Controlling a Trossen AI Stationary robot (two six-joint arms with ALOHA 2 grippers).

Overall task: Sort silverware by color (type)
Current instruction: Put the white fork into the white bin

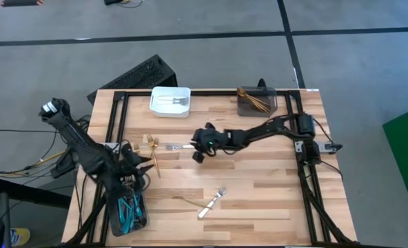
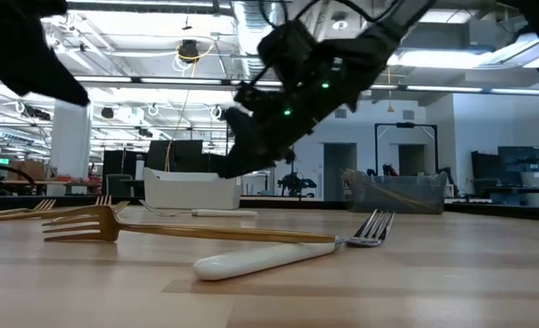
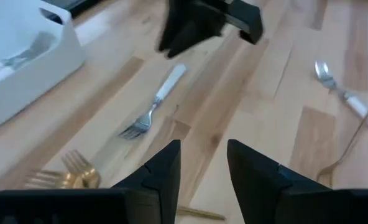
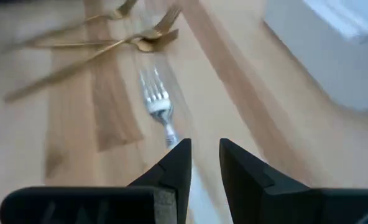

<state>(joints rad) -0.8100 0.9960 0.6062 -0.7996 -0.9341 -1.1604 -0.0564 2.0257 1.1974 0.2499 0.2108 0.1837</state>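
From overhead I have a pale butcher-block table (image 1: 259,186) framed in black rail, standing on grey floor with dark lines across it. At the far edge sit a white bin (image 1: 170,101) with a couple of white-handled pieces inside and a dark grey bin (image 1: 257,101) holding gold pieces; a dark tray (image 1: 127,211) of blue-handled pieces lies at the near left corner. My right gripper (image 1: 198,146) hangs over mid-table just beside the white-handled fork (image 1: 179,146); through its wrist camera I see the fingers (image 4: 175,163) a narrow gap apart, straddling that fork's handle, with nothing clamped. My left gripper (image 1: 147,164) is raised near the left rail, next to the gold forks (image 1: 152,142), its fingers (image 3: 165,167) moderately parted and empty. Nearer me on the wood a second white-handled fork (image 1: 213,202) lies crossed with a gold fork (image 1: 188,200). The table-level view shows an open workshop behind: white columns, ceiling ducts, bright strip lights, monitors and benches.
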